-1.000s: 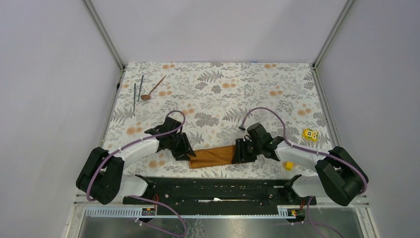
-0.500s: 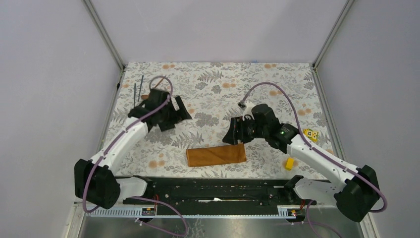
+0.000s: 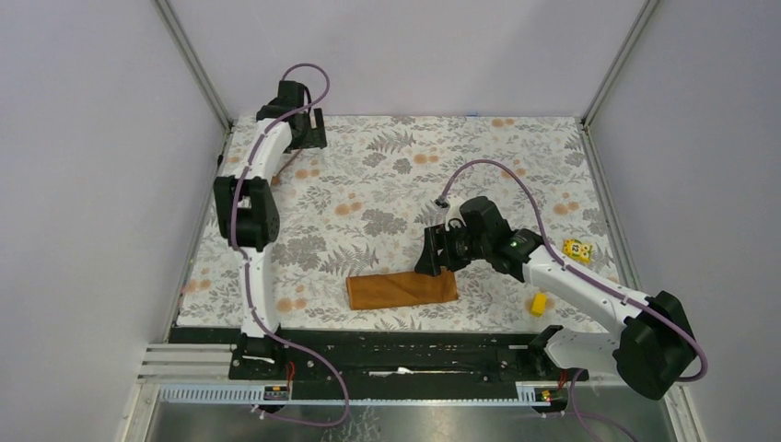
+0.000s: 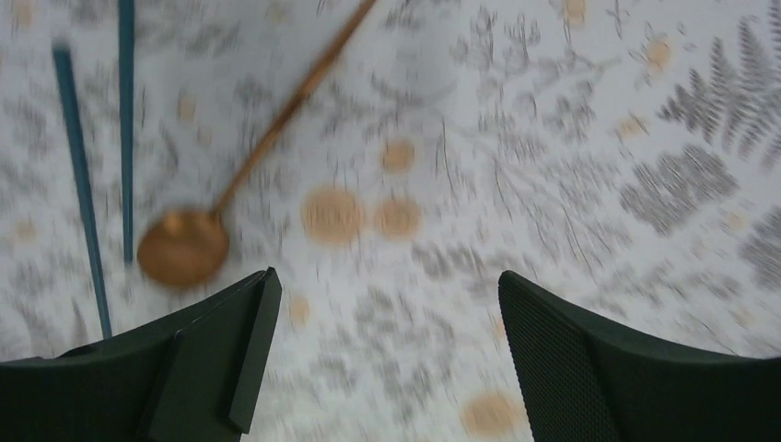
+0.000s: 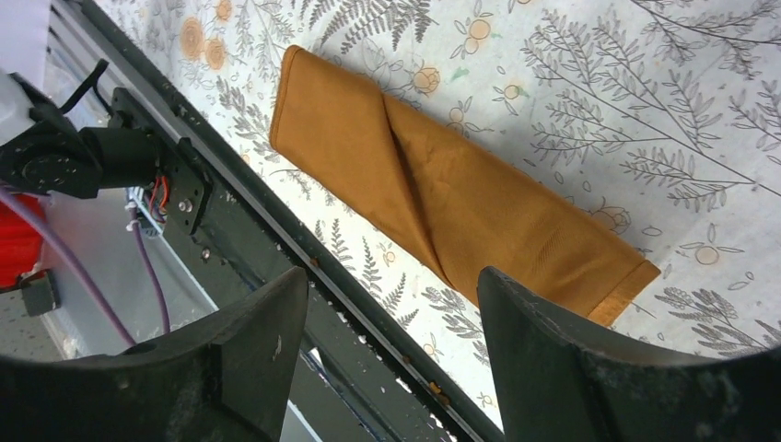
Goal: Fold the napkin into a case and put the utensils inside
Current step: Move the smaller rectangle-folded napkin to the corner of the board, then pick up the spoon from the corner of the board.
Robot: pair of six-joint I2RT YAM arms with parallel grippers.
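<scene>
Rods (image 4: 126, 129): two thin dark pieces lying side by side at the far-left corner of the tablecloth (image 3: 479, 166), just left of the spoon; apart from it.
Spoon (image 4: 267, 138): copper-brown, flat on the cloth, round bowl toward the camera, handle slanting away to the right.
Left gripper (image 4: 387, 285): jaws spread wide, holding nothing, above the cloth just right of the spoon bowl; wrist view is motion-blurred.
In the way: in the top view the stretched-out left arm (image 3: 267, 157) covers most of the utensils.
Case (image 3: 402, 288): rust-orange cloth folded into a narrow flat strip with a diagonal fold edge, near the table's front edge, centre; lies alone on the cloth, well apart from the utensils.
Right gripper (image 3: 433, 253): jaws apart, gripping nothing, above the strip's right end.
Front rail (image 3: 405, 350): black bar just in front of the strip.
Yellow blocks: one (image 3: 537, 304) right of the strip, another (image 3: 577, 249) further right.
Writing: dark marks on the further block, too small to read.
</scene>
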